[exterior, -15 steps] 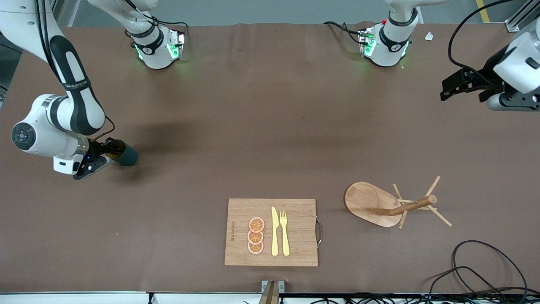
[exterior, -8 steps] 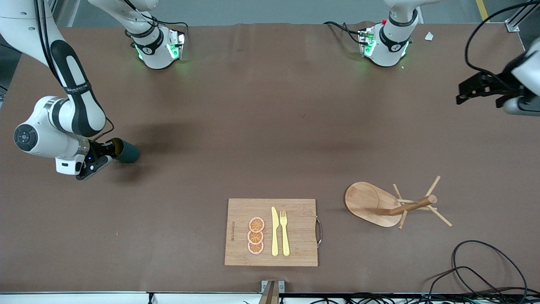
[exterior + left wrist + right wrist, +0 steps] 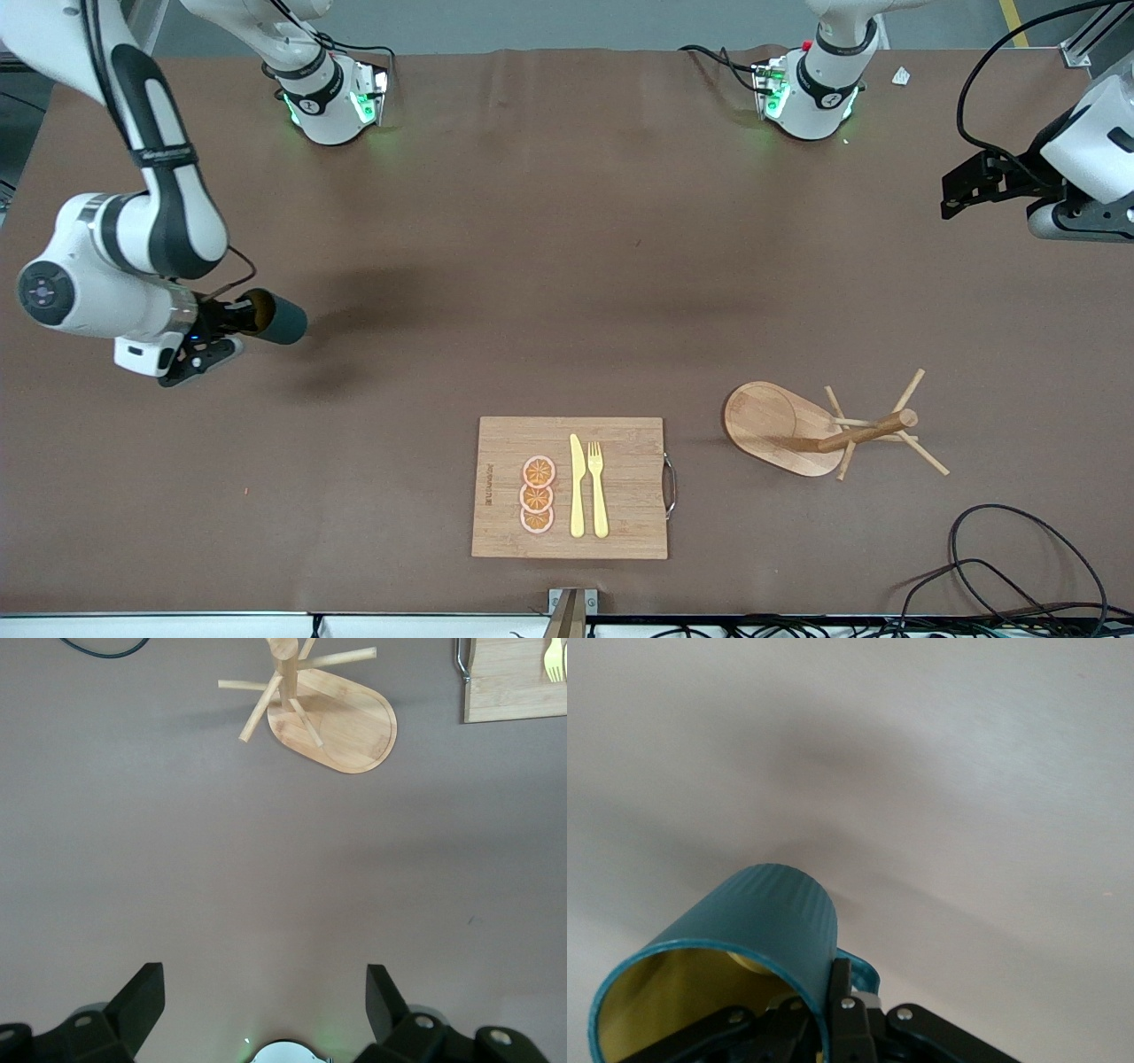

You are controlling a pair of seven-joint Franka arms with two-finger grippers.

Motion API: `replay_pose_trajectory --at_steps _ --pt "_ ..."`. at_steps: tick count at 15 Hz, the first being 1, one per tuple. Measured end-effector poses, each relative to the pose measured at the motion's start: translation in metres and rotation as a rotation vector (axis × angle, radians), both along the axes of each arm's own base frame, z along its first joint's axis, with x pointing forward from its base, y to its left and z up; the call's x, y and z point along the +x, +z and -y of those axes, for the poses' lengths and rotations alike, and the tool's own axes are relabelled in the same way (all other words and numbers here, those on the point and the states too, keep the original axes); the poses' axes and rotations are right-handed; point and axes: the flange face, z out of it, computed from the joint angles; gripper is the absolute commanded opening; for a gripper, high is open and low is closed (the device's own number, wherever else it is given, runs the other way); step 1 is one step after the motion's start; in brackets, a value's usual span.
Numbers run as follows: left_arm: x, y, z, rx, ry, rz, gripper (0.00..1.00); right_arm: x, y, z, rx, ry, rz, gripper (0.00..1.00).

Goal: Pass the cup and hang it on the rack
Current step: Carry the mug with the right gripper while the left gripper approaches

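Brown-covered table (image 3: 549,266) is carrying everything. Rectangular wooden cutting board (image 3: 620,532) is lying at the edge nearest the front camera, with three orange slices (image 3: 537,494), a yellow knife (image 3: 577,487) and a yellow fork (image 3: 598,489) on it. Light wooden mug tree rack (image 3: 802,430) with oval base, post and thin pegs is standing beside the board, toward the left arm's end of the table, nothing hanging on it. Right hand (image 3: 232,321) is gripping the small dark teal-green ribbed cup (image 3: 276,319) by the rim, one finger inside the yellowish interior, cup tipped on its side in the air over bare table at the right arm's end. Left hand (image 3: 264,1001) is hovering over bare table at the left arm's end, fingers (image 3: 142,997) spread wide, holding nothing.
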Motion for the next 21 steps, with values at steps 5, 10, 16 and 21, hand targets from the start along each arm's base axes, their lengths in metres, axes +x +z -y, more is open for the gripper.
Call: replay_pose_trajectory --at_steps 5,10,16,21 --pt "-0.001 -0.004 0.01 0.005 0.041 -0.004 1.0 -0.014 0.01 -0.135 -0.032 -0.16 -0.002 0.0" --pt "0.01 -0.033 0.035 0.009 0.202 0.004 1.0 -0.033 0.037 -0.262 -0.068 -0.322 0.056 0.0" --pt "0.03 -0.072 0.048 0.014 0.396 -0.032 1.0 -0.042 0.002 -0.383 -0.096 -0.461 0.091 0.0" --pt "0.029 -0.084 0.077 0.029 0.479 -0.05 1.0 -0.041 -0.045 -0.436 -0.106 -0.519 0.106 0.0"
